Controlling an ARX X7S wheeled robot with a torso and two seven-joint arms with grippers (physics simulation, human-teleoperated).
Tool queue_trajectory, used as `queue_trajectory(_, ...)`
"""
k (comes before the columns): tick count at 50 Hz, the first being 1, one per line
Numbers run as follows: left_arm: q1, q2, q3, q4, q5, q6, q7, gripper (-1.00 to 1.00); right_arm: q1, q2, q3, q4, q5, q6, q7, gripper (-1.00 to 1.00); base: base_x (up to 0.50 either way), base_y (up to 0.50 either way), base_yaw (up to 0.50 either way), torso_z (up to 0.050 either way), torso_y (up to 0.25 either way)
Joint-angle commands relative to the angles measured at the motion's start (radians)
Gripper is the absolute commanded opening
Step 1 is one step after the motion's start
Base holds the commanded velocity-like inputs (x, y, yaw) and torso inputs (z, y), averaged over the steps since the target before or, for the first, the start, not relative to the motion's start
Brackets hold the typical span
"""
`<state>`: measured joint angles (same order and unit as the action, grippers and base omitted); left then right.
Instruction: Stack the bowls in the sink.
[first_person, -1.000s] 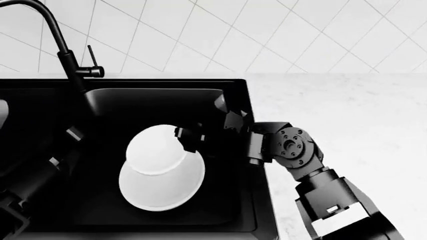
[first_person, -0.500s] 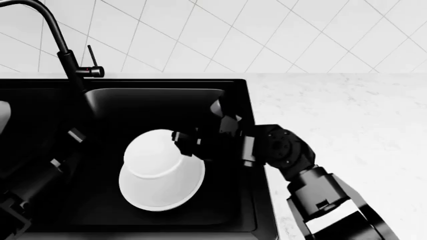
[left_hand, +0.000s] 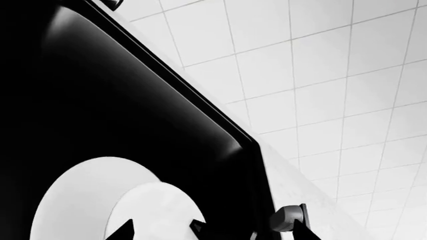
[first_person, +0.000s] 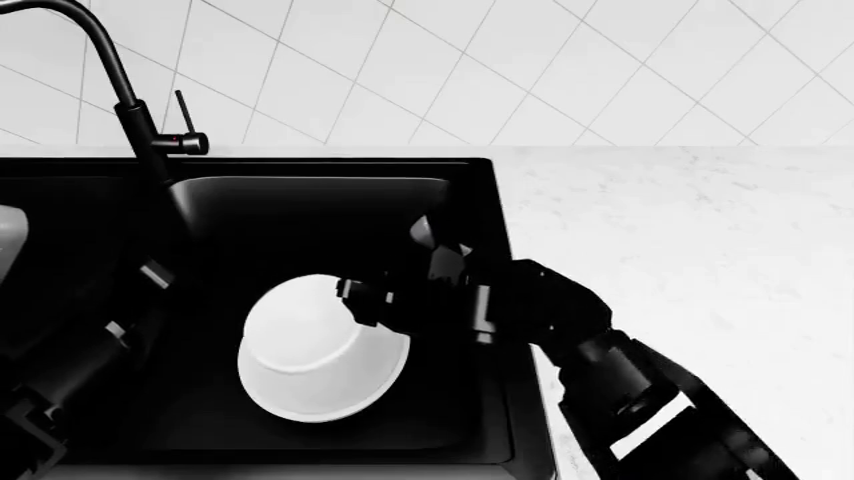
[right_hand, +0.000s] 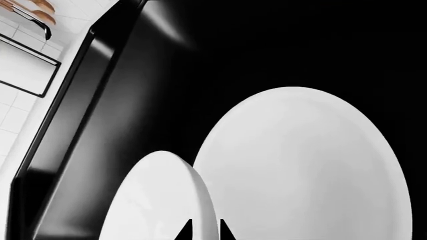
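Note:
The black sink (first_person: 310, 205) holds the wide white bowl (first_person: 327, 385) on its floor. The small white bowl (first_person: 296, 308) hangs tilted just over the wide bowl's far part, overlapping it. My right gripper (first_person: 360, 298) is shut on the small bowl's right rim. In the right wrist view the small bowl's rim (right_hand: 200, 210) runs between the two fingertips of the right gripper (right_hand: 207, 231), with the wide bowl (right_hand: 300, 165) beside it. My left gripper (left_hand: 212, 232) stands open, apart from both bowls, and faces the wide bowl (left_hand: 70, 200) and the small bowl (left_hand: 160, 207).
A tall black faucet (first_person: 127, 110) rises at the sink's back left. White marble counter (first_person: 694, 250) lies to the right of the sink rim, with a tiled wall (first_person: 534, 70) behind. My left arm (first_person: 67, 375) lies low in the sink's left side.
My right arm has reached further left and lower into the sink, carrying the small bowl down so that it overlaps the wide bowl more. The wide bowl has stayed put.

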<state>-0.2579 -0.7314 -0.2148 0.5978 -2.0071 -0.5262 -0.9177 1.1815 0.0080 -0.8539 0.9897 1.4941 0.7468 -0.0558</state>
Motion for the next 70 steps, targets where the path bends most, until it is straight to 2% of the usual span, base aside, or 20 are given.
queue_trajectory(1, 0.003, 0.002, 0.003, 0.000, 0.002, 0.002, -0.001, 1.00, 0.038, -0.007, -0.182, 0.057, 0.159, -0.083, -0.055, -1.00, 0.00, 0.00, 0.00, 0.000, 0.000)
queue_trajectory(13, 0.016, -0.001, -0.008, 0.016, -0.004, 0.008, -0.008, 1.00, 0.059, -0.007, -0.365, 0.085, 0.293, -0.149, -0.087, -1.00, 0.00, 0.00, 0.00, 0.000, 0.001)
queue_trajectory(31, 0.026, -0.002, -0.015, 0.015, 0.000, 0.013, -0.002, 1.00, 0.076, -0.007, -0.566, 0.088, 0.444, -0.215, -0.110, -1.00, 0.00, 0.00, 0.00, 0.000, 0.000)
queue_trajectory(55, 0.037, -0.002, -0.017, 0.024, -0.006, 0.019, -0.007, 1.00, 0.080, -0.008, -0.721, 0.096, 0.542, -0.275, -0.132, -1.00, 0.00, 0.00, 0.00, 0.000, 0.000)
queue_trajectory(70, 0.049, -0.003, -0.026, 0.027, -0.003, 0.024, -0.005, 1.00, 0.076, -0.008, -0.765, 0.099, 0.566, -0.295, -0.136, -1.00, 0.00, 0.00, 0.00, 0.000, 0.000)
